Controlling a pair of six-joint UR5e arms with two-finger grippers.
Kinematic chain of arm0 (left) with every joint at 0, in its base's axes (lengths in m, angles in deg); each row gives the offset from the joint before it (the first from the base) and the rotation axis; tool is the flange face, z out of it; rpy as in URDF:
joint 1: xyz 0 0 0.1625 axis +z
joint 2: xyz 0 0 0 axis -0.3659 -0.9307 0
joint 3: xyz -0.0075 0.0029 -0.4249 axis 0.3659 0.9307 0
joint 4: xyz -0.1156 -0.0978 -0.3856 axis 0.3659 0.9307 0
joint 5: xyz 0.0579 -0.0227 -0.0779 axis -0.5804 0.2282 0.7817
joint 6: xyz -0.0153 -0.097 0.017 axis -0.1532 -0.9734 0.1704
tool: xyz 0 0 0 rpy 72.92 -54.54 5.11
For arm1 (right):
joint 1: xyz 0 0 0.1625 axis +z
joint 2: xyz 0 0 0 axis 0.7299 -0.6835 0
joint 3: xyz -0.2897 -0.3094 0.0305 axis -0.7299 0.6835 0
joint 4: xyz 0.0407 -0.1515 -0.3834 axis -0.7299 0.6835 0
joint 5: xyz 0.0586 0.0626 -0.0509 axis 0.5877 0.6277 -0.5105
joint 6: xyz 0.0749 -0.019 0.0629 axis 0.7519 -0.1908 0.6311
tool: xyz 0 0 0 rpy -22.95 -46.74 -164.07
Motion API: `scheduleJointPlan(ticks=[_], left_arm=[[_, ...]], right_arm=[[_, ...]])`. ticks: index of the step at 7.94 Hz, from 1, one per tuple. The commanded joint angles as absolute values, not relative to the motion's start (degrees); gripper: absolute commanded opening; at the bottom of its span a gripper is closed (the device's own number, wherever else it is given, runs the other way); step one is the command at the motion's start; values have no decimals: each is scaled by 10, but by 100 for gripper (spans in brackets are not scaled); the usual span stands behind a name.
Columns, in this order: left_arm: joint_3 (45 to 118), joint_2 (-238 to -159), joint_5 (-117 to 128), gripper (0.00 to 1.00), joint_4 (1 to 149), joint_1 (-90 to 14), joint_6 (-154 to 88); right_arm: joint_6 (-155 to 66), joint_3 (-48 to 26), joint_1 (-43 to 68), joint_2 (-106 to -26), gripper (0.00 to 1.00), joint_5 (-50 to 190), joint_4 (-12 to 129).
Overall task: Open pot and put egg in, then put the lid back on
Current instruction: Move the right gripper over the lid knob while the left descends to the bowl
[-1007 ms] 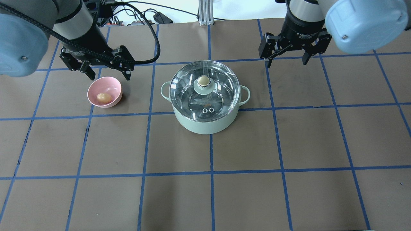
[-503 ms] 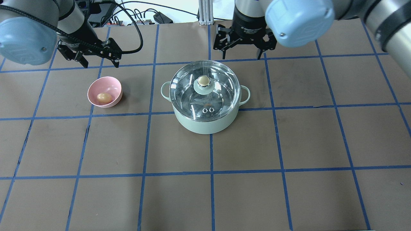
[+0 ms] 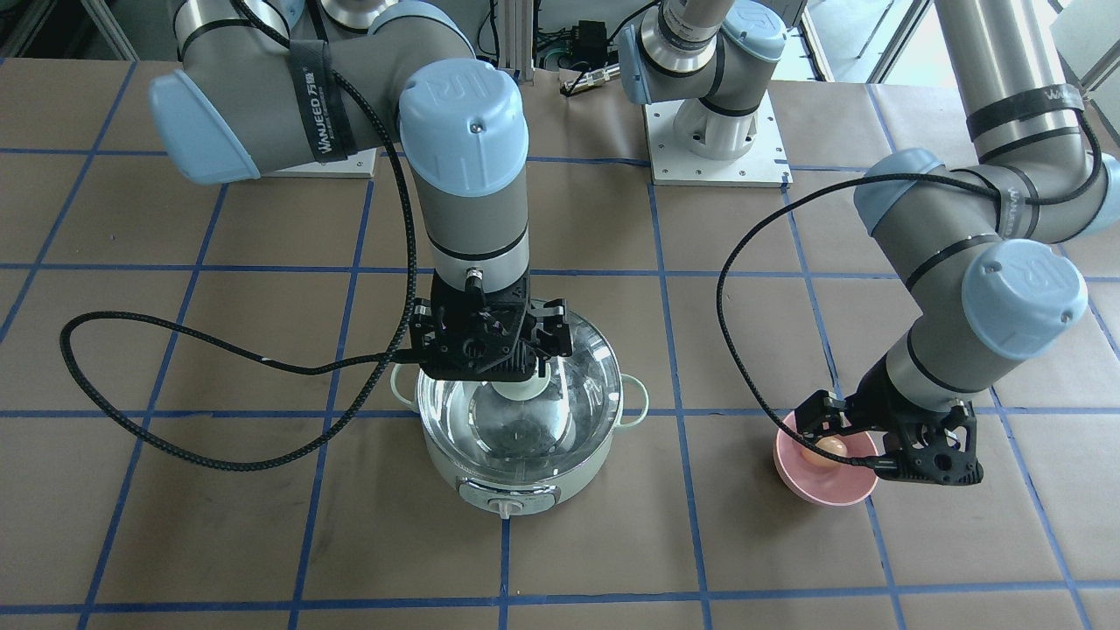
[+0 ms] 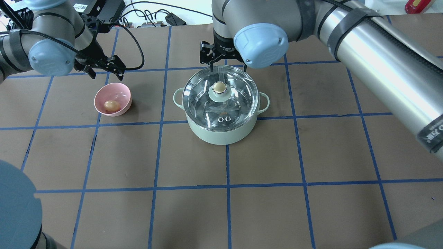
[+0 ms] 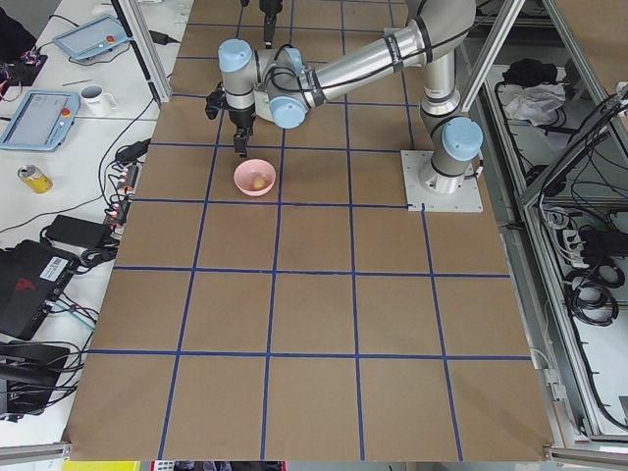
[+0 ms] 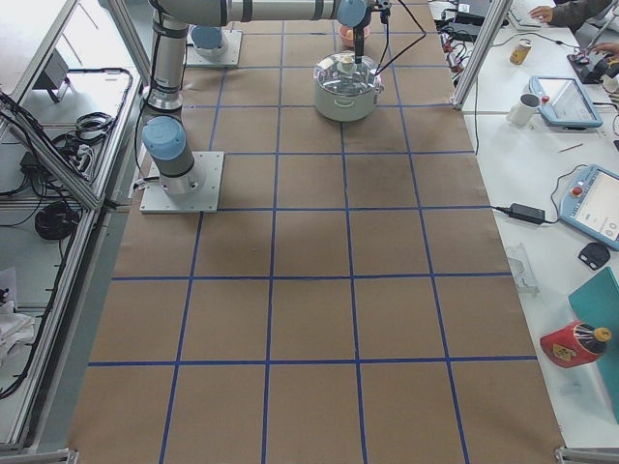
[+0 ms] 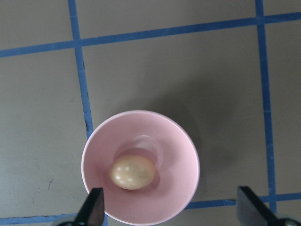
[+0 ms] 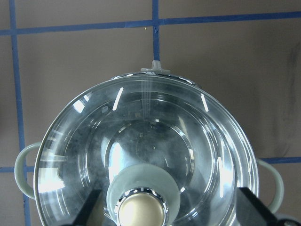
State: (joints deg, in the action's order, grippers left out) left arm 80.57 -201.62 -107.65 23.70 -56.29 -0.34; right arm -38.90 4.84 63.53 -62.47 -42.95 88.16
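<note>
The mint-green pot [image 4: 221,135] stands mid-table with the glass lid [image 4: 238,100] shut on it; the lid's beige knob [image 4: 219,87] is in the middle. The pot also shows in the front view [image 3: 507,490] and the lid in the right wrist view [image 8: 141,136]. The tan egg [image 4: 111,105] lies in a pink bowl [image 4: 125,94] to the pot's left. My left gripper [image 4: 106,72] is open above the bowl's far side; the left wrist view shows the egg [image 7: 132,172] below it. My right gripper [image 4: 226,67] is open over the lid's far rim, its fingers astride the knob [image 8: 142,209] and above it.
Brown paper with a blue tape grid covers the table. The right arm's black cable [image 3: 175,437] loops over the table beside the pot. Power strips and wires [image 4: 155,20] lie along the back edge. The arms' base plates [image 3: 717,149] are at the robot's side.
My right arm has swung left from the back right of the table to over the pot's far rim. My left gripper has come down toward the bowl. Both grippers stay open.
</note>
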Motion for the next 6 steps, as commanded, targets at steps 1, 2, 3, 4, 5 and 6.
scheduleJointPlan(ticks=[1, 2, 3, 4, 5, 6], left_arm=[[803, -2062, -1080, 100, 194, -547, 12], [815, -2064, -1078, 100, 196, -546, 9], [819, -2058, -1082, 100, 214, -543, 6], [825, -2061, -1082, 100, 220, -537, 6], [839, -2062, -1083, 100, 220, -537, 2], [842, -2066, -1085, 100, 219, -537, -4]], right_arm=[[-389, 21, 648, -614, 100, -438, 885], [-389, 19, 649, -614, 100, -438, 885], [-388, 19, 651, -614, 100, -436, 885], [-388, 19, 652, -609, 100, -431, 885], [-388, 19, 652, -608, 100, -430, 885], [-388, 19, 652, -608, 100, -430, 885]])
